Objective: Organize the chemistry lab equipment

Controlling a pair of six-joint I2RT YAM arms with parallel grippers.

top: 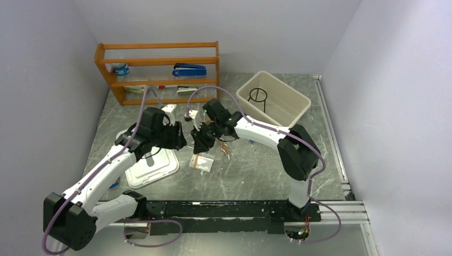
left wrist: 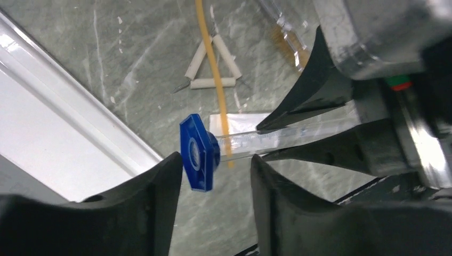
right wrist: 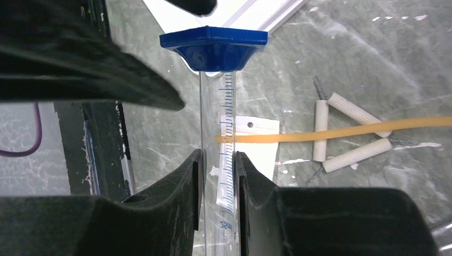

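- Black fingers (right wrist: 192,176) of the right gripper (right wrist: 218,160) fill the near edge of its wrist view, jaws drawn narrow and clamped on the blue-capped clear tube (right wrist: 218,106).
- That tube, printed with a blue scale, is held off the table (top: 245,176) near its middle, blue cap (right wrist: 213,45) pointing toward the left arm.
- Left gripper (left wrist: 216,159): jaws wide, one finger on each side of the cap; whether either touches it I cannot tell.
- Amber rubber tubing (right wrist: 346,128) lies on the table below the tube, running across the triangle (right wrist: 349,112) and over a white paper packet (right wrist: 258,144).
- Near left, under the left arm, lies a flat white lid (top: 152,168).
- Far right stands a beige bin (top: 290,112) with the black wire tripod ring (top: 258,96) inside.
- Far left stands an orange shelf (top: 160,46) holding a blue stapler (top: 189,70).
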